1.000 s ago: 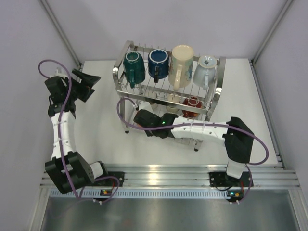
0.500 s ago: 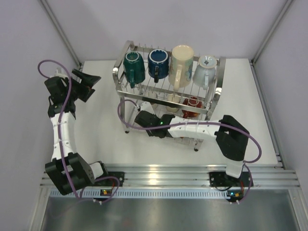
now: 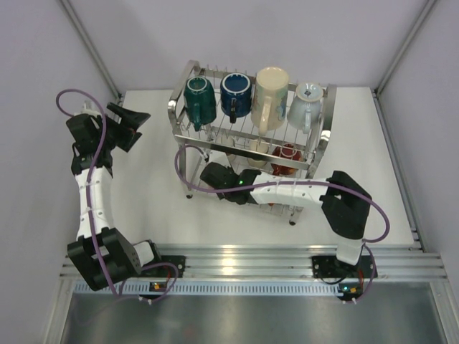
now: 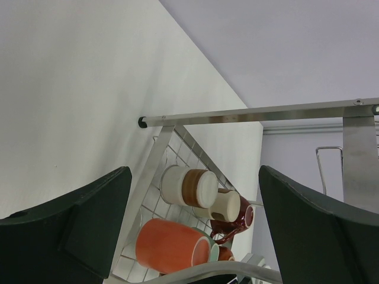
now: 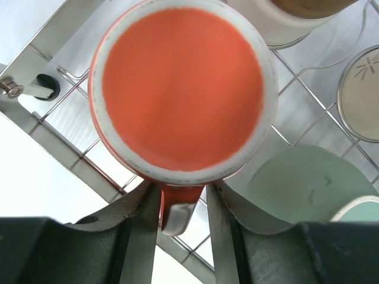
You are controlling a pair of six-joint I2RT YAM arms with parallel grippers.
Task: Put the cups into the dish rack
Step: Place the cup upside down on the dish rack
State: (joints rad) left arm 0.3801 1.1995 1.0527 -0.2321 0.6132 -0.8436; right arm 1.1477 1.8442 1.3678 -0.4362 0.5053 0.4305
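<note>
Right now the orange mug [image 5: 180,89] fills my right wrist view: a flat orange round face ringed in cream, with its orange handle pointing back at me. I cannot tell whether that face is the mouth or the base. From my left wrist view the same mug shows a glossy orange wall and an orange end with a pale rim.

The dish rack [image 3: 320,154] carries four cups along its upper tier: a teal mug [image 3: 196,100], a navy mug [image 3: 235,93], a tall cream mug [image 3: 270,89] and a pale blue-grey cup [image 3: 305,104]. In the lower tier I see a cream-and-brown mug [image 4: 186,186], a small cream cup [image 4: 226,205], a dark red cup [image 4: 237,220] and a mint cup [image 5: 308,183], the last just beside the orange mug.

The orange mug is over the lower tier's wire grid, near the rack's front left corner foot; I cannot tell whether it rests on the wires. My right gripper [image 5: 182,204] reaches in under the upper tier, its two fingers opening on either side of the mug's handle. My left gripper [image 3: 133,122] hangs well apart from the rack, off to its left, fingers spread wide with nothing between them.
</note>
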